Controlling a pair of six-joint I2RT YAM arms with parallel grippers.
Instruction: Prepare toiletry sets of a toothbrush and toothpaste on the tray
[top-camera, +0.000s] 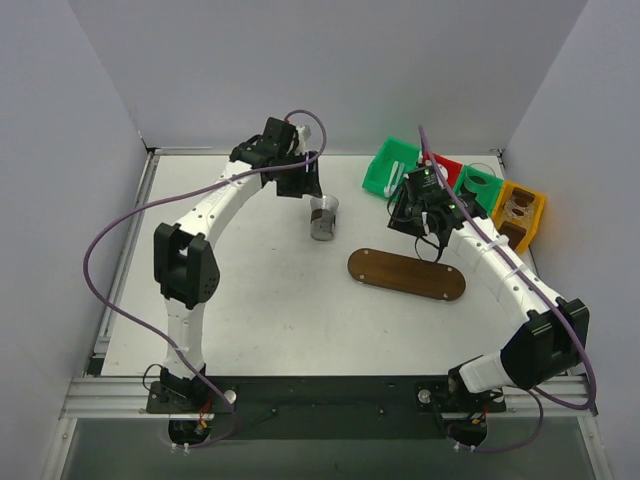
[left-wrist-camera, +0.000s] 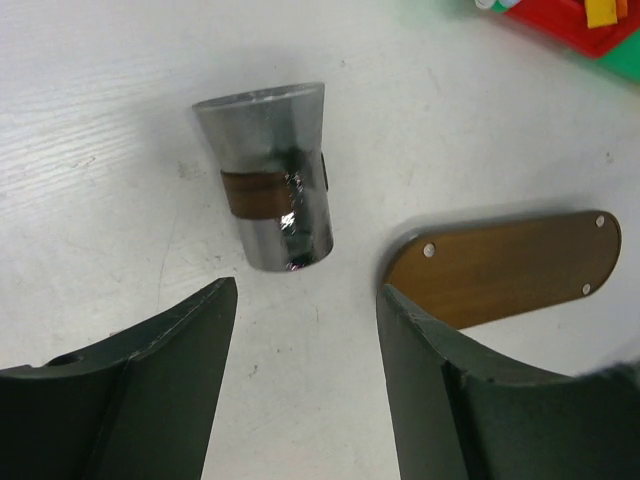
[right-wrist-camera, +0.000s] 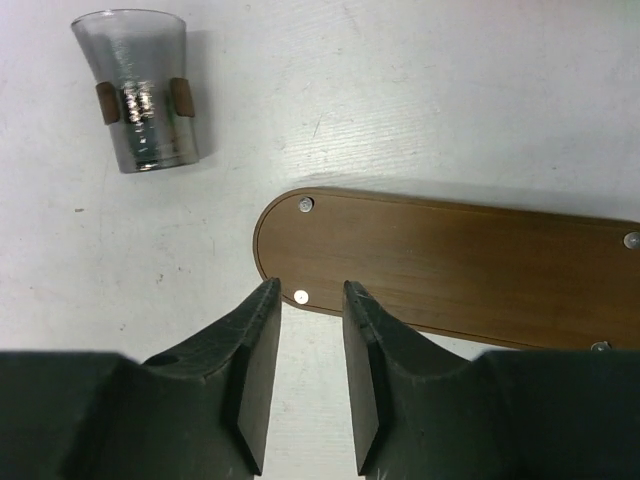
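Jaws of left claw (left-wrist-camera: 305, 290) gape empty, small clear glass cup (left-wrist-camera: 272, 180) just ahead, probably for grasping; right claw (right-wrist-camera: 312, 290), narrowly parted and empty, faces dark brown oval wooden tray (right-wrist-camera: 450, 265).

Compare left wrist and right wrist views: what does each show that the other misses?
Left wrist only: a corner of the red bin, and the left gripper, fingers spread wide. Right wrist only: the right gripper, fingers closer together with nothing between them. Both: the clear cup lying on its side on the white table beside the wooden tray, which is bare.
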